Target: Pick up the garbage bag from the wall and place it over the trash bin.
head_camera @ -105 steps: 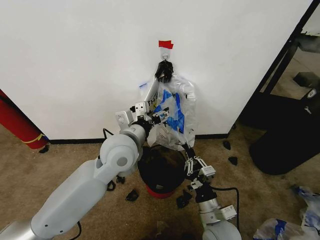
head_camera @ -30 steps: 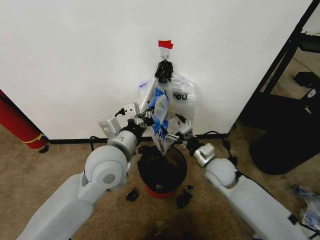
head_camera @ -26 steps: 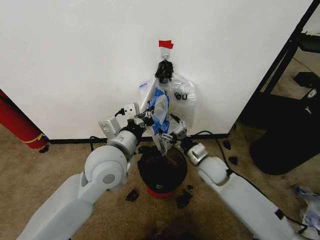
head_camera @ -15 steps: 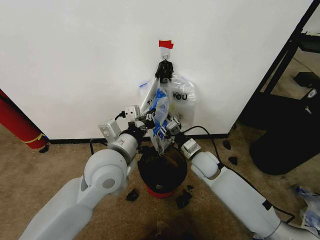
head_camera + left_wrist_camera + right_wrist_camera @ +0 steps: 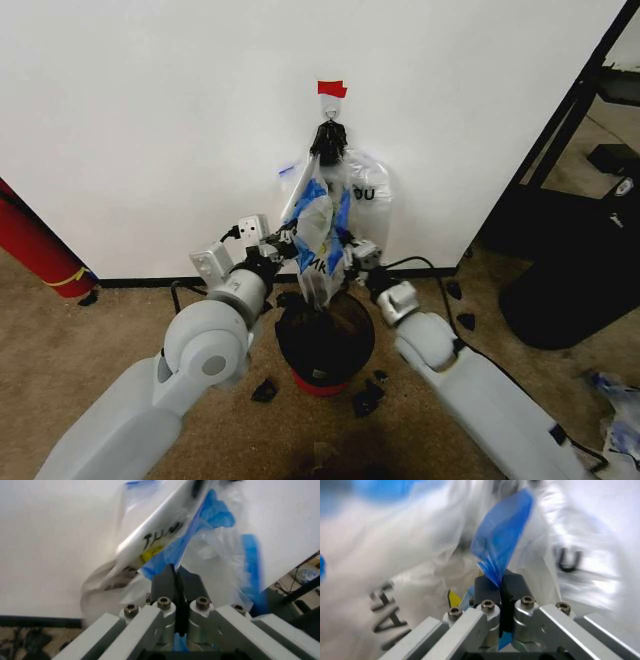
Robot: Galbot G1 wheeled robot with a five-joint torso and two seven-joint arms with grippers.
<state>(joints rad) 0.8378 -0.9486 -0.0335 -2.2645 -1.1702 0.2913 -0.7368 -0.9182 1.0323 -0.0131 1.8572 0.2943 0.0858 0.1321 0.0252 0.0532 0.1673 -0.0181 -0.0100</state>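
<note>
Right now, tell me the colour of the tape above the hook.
Red. The tape sits on the white wall; the head view shows it best.

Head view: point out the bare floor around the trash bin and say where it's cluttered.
Bare carpet lies left of the trash bin, up to the red cylinder. Crowded: black scraps at the bin's base, the left gripper and right gripper pinching the garbage bag above it.
</note>
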